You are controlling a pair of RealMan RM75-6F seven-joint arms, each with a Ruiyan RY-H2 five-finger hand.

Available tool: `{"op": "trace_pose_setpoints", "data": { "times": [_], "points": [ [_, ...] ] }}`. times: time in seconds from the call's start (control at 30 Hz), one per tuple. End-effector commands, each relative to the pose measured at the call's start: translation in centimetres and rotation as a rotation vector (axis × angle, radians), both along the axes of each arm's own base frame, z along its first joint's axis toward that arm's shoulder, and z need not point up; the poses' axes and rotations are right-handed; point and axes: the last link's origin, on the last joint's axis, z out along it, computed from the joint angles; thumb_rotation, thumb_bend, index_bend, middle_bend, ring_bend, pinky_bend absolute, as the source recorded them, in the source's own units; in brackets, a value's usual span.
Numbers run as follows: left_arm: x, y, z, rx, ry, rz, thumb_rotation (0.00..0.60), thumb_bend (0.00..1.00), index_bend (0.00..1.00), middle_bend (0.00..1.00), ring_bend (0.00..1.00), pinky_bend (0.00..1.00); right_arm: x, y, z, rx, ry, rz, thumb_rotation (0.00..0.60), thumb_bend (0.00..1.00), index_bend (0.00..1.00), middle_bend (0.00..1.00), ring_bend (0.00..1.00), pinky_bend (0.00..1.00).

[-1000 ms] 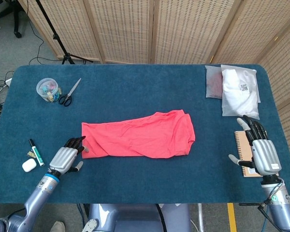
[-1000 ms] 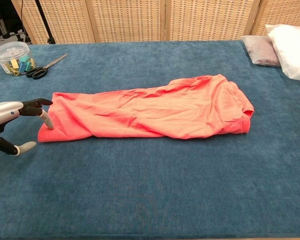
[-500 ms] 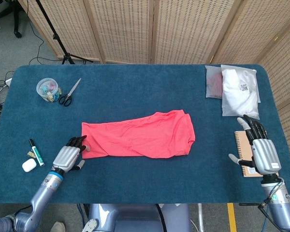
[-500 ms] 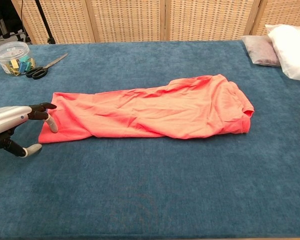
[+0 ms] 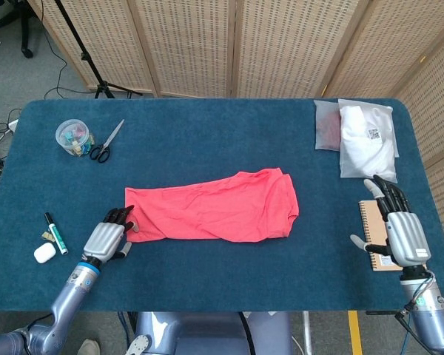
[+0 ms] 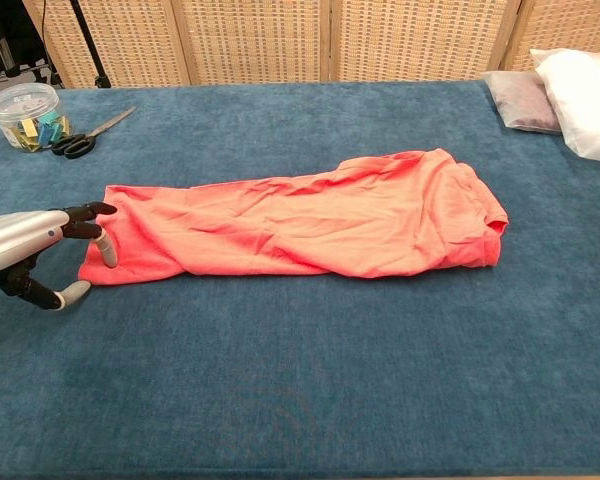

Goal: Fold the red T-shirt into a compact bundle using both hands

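Surface: blue cloth-covered surface [image 5: 207, 144] in front of woven folding screens [image 5: 237, 44]; it carries everything named below.
Red T-shirt: red T-shirt [image 5: 211, 207] lies flat near the middle of the surface as a long band running left to right, already folded lengthwise, with wrinkles along it and a thicker doubled end at the right. It has not moved since the earlier frames.
Left hand: left hand [image 5: 107, 237] sits at the near left corner of the shirt, fingers [image 6: 92, 211] apart and curved, the dark tips touching or just over the shirt's left edge; I cannot tell whether any cloth is pinched. It looks released rather than clenched.
Change, left: compared with a second ago the left hand has moved a little to the right and down and turned slightly, its fingertips closer to the shirt's corner in the chest view.
Right hand: right hand [image 5: 399, 229] hovers well apart from the shirt at the near right, fingers spread and holding nothing, well above a spiral notebook [image 5: 368, 222]. Its pose matches the earlier frames.
Far left: clear tub of clips [image 5: 72, 137] with scissors [image 5: 103, 144] just beside it.
Near left: marker [image 5: 55, 233] and a small white case [image 5: 44, 253].
Far right: white bagged item [image 5: 366, 137] and a smaller dark pouch [image 5: 327, 126] touching it.
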Motion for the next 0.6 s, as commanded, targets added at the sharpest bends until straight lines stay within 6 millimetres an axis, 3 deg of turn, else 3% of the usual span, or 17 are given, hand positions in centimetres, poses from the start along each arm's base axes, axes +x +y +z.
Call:
{"op": "trace_pose_setpoints", "data": {
  "times": [0.03, 0.6],
  "points": [
    [0.01, 0.05, 0.03, 0.008, -0.001, 0.0, 0.6, 0.5, 0.45, 0.0, 0.0, 0.0, -0.01, -0.02, 0.0, 0.001, -0.002, 0.0, 0.6, 0.0, 0.0, 0.0, 0.0, 0.0],
    [-0.13, 0.7, 0.75, 0.061, 0.011, -0.021, 0.6, 0.58, 0.69, 0.0, 0.0, 0.0, 0.05, 0.08, 0.08, -0.001, -0.009, 0.005, 0.6, 0.0, 0.0, 0.0, 0.0, 0.0]
  ]
}}
